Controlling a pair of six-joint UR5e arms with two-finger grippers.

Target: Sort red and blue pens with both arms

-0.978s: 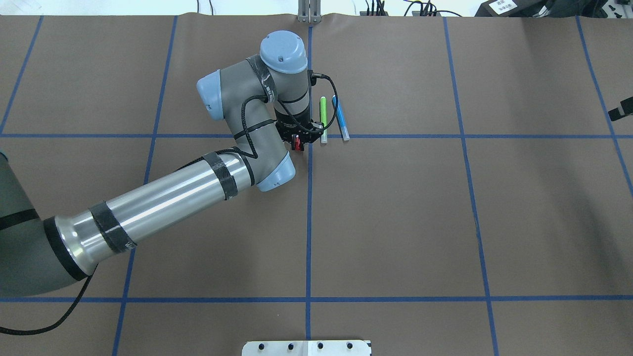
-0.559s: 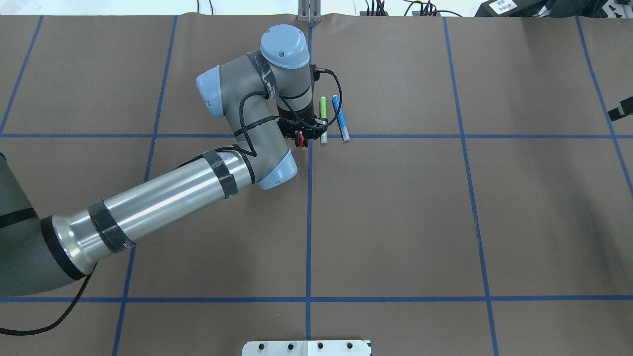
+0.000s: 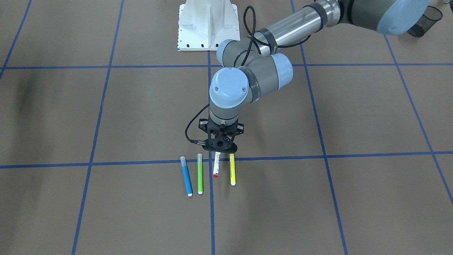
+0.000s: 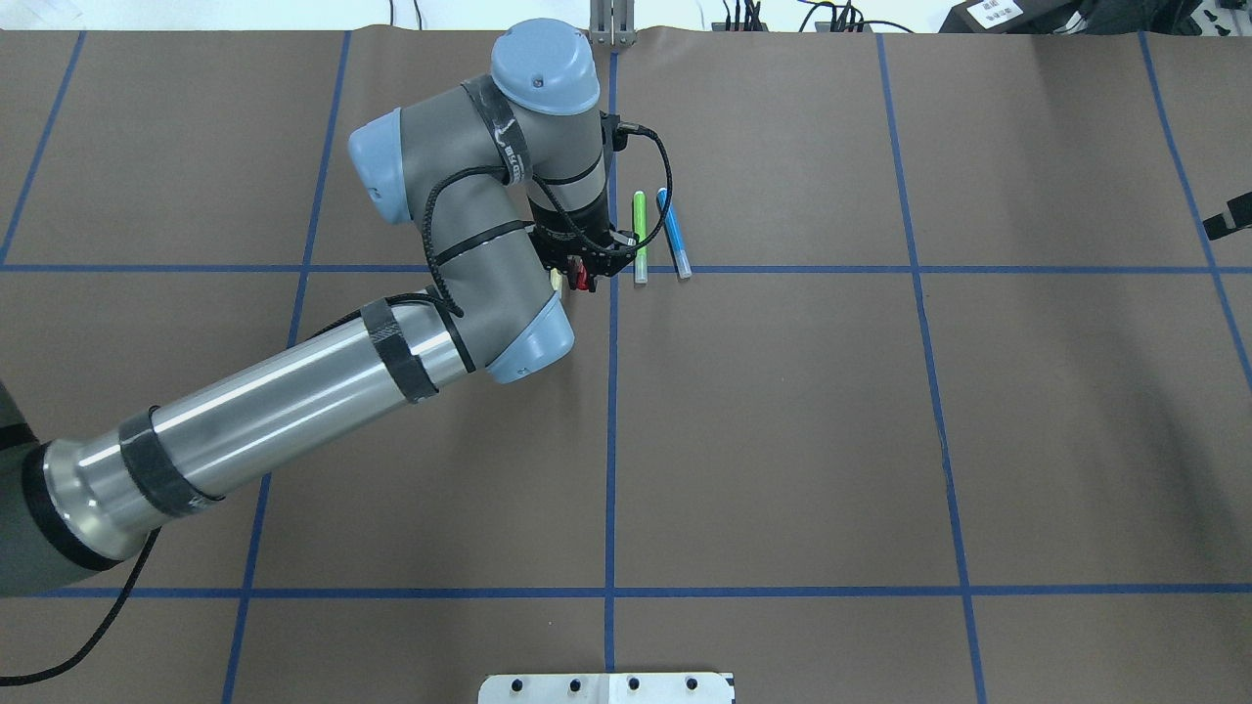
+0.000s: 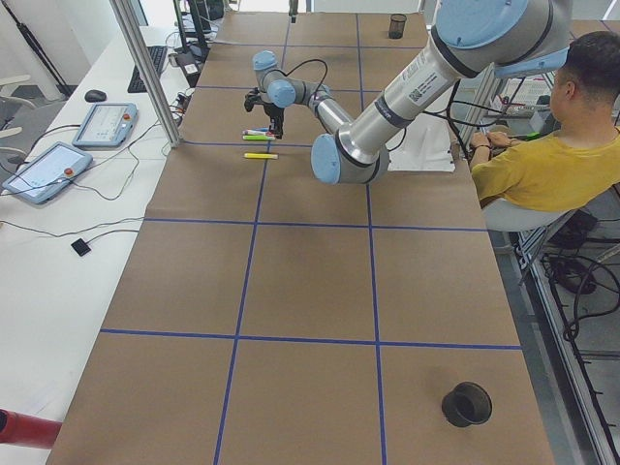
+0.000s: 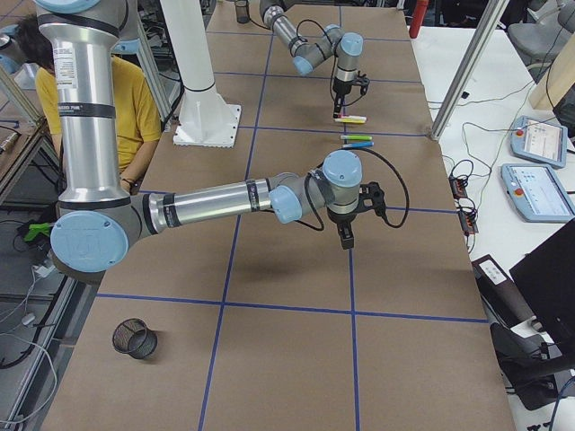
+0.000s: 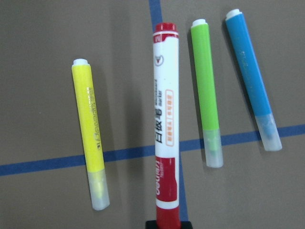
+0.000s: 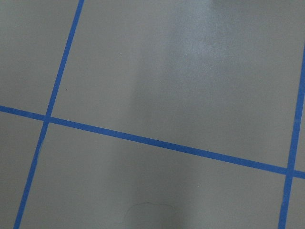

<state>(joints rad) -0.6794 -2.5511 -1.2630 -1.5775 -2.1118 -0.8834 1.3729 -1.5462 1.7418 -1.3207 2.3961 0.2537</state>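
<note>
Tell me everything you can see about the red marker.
The red marker has a white barrel with printed lettering, a red cap and a red end; it looks like smooth plastic. The left gripper is shut on its cap end. In the wrist view it looks larger than its neighbours and throws a shadow on the table, so it seems lifted clear, between the yellow marker and the green marker, roughly parallel to them. Only the gripper touches it.

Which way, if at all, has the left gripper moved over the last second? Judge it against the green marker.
Yes. In the overhead view the left gripper has shifted slightly left, away from the green marker.
</note>
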